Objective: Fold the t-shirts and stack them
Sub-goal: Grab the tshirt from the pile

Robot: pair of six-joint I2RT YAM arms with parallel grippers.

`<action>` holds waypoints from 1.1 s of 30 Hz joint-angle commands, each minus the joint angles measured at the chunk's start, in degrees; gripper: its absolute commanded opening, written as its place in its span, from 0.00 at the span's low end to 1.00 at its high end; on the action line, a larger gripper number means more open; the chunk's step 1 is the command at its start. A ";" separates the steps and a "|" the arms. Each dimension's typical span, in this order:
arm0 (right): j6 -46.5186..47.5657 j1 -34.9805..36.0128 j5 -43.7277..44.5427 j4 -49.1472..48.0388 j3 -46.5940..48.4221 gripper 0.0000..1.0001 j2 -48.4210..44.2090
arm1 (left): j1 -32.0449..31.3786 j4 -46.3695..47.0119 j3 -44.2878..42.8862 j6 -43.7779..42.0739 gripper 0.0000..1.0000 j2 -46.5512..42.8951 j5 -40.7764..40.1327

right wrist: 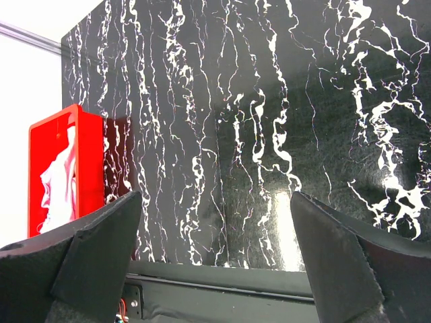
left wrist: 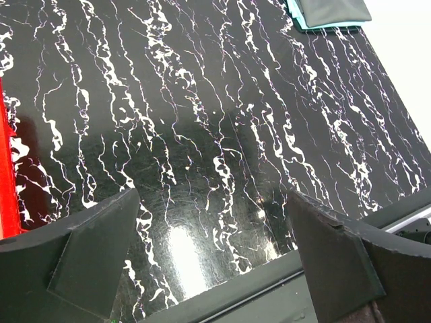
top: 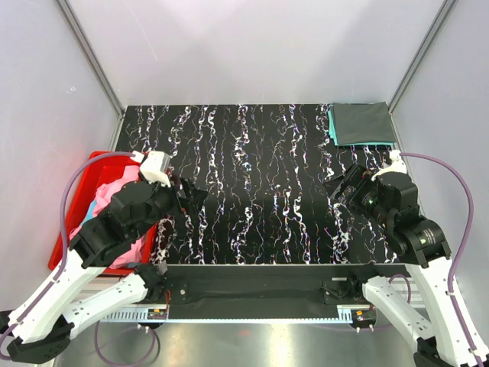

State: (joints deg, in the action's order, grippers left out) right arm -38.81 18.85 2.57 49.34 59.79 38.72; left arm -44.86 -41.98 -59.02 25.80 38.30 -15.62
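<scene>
At the left edge of the black marbled table, the left arm is folded over the red bin. Its elbow is bent back toward the base and its forearm angles up and inward. The left gripper points out across the tabletop and hangs above bare surface, jaws spread wide with nothing between them. The right arm mirrors this on the other side: the upper link climbs from the near right corner, the elbow is cocked outward, and the wrist turns inward. The right gripper aims toward the middle of the table, likewise spread wide and holding nothing, over bare tabletop. Both sets of fingers are clear of any cloth. A folded dark grey t-shirt lies at the far right corner on top of a teal t-shirt, whose edge shows along its left side; this stack is well apart from both grippers. A bright pink t-shirt lies crumpled in the bin, partly hidden under the left arm, with a bit of light blue cloth beside it.
</scene>
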 commanded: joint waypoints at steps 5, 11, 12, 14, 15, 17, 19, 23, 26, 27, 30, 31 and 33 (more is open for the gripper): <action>-1.36 0.31 2.00 -1.26 0.77 1.00 -1.54 | -0.14 1.20 -3.54 5.21 0.99 3.43 -7.40; -2.85 0.31 -0.80 -2.84 -1.34 1.00 -3.65 | 6.32 -4.77 -11.71 11.53 0.98 16.08 -21.38; -3.03 0.40 -1.42 -3.11 -2.04 1.00 -3.91 | 8.98 -4.87 -12.08 12.51 0.97 17.32 -20.60; -3.46 0.40 -2.30 -3.46 -2.75 1.00 -4.35 | 18.43 -6.18 -12.61 19.93 0.90 20.49 -19.37; -3.90 0.40 -2.30 -3.64 -3.53 1.00 -4.44 | 21.63 -7.75 -12.35 22.51 0.89 21.45 -18.67; -4.61 0.40 -5.37 -4.95 -4.76 1.00 -4.88 | 29.87 -10.66 -11.03 32.06 0.88 23.83 -19.10; -5.22 0.40 -7.04 -5.74 -6.26 1.00 -5.06 | 34.90 -14.52 -9.10 37.80 0.88 25.32 -18.40; -6.02 0.40 -10.65 -6.45 -7.84 1.00 -4.79 | 44.66 -19.01 -0.77 50.62 0.89 26.12 -18.21; -5.84 0.31 -12.14 -6.28 -7.67 1.00 -4.27 | 48.27 -19.72 5.22 55.56 0.91 25.94 -20.50; -5.67 0.31 -12.58 -6.28 -7.32 1.00 -4.27 | 48.81 -20.25 6.63 56.89 0.92 26.12 -20.94; -4.97 0.31 -14.78 -6.80 -6.97 1.00 -4.00 | 50.66 -21.91 11.03 62.78 0.94 27.26 -22.26; -4.44 0.31 -15.48 -7.06 -6.62 1.00 -4.00 | 51.01 -21.92 13.04 64.53 0.95 27.87 -22.61; -3.91 0.31 -15.58 -7.15 -6.01 1.00 -4.00 | 51.89 -20.17 14.72 64.90 0.96 29.01 -21.57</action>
State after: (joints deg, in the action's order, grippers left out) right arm -43.81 18.87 -10.24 44.80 51.77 34.44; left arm 5.93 -62.28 -46.35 83.24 65.95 -34.33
